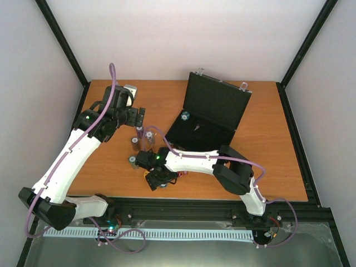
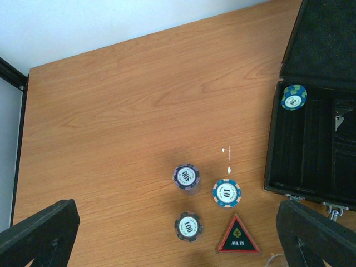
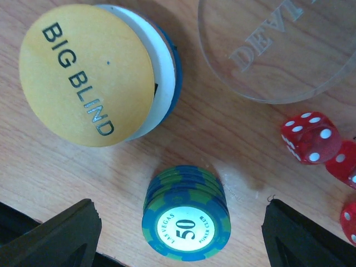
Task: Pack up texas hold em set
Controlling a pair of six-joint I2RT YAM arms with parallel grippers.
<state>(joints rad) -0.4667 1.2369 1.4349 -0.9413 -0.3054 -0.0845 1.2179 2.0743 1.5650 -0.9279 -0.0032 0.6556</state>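
**Gripping the 50-chip stack**

Your right tool (image 3: 179, 233) straddles the stack (image 3: 186, 219) on the desk (image 3: 233, 139), jaws wide and holding nothing. The chips look light, slick and loose, so pinch the sides low. The open case (image 1: 208, 114) sits far-right of it. Your left tool (image 2: 178, 239) hangs open and empty.

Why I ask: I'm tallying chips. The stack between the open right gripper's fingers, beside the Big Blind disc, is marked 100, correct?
No. The chip stack between the fingers of the open right gripper is marked 50, not 100; the right wrist view shows it. It does stand beside the Big Blind disc.
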